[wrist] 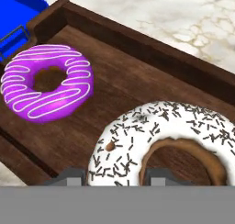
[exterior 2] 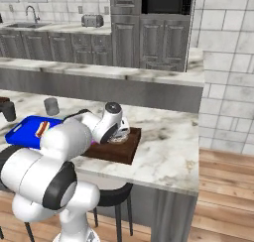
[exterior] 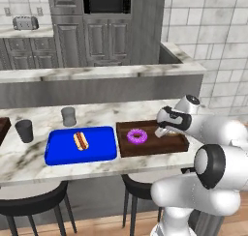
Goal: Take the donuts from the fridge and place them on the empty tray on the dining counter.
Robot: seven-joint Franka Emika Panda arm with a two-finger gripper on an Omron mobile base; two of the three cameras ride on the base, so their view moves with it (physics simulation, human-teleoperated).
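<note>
The dark brown wooden tray [exterior: 151,151] [exterior 2: 117,154] [wrist: 137,81] lies on the marbled dining counter [exterior: 29,157] [exterior 2: 168,147]. The purple-iced donut [exterior: 137,136] [wrist: 47,82] rests in the tray's left half. My gripper [exterior: 162,131] [exterior 2: 118,136] [wrist: 115,175] hangs low over the tray's right half, shut on the ring of the white sprinkled donut [wrist: 137,131] [exterior 2: 119,139]. One fingertip [wrist: 71,175] is outside the ring and the other sits at its hole. Whether this donut touches the tray floor I cannot tell. The fridge is out of view.
Left of the wooden tray lies a bright blue tray [exterior: 99,153] [exterior 2: 22,132] with a hot dog [exterior: 80,140]. Two grey cups [exterior: 69,116] [exterior: 24,130] stand further left. A raised ledge [exterior: 97,73] backs the counter, black stools [exterior: 34,201] stand below, and a tiled wall [exterior 2: 228,62] rises at right.
</note>
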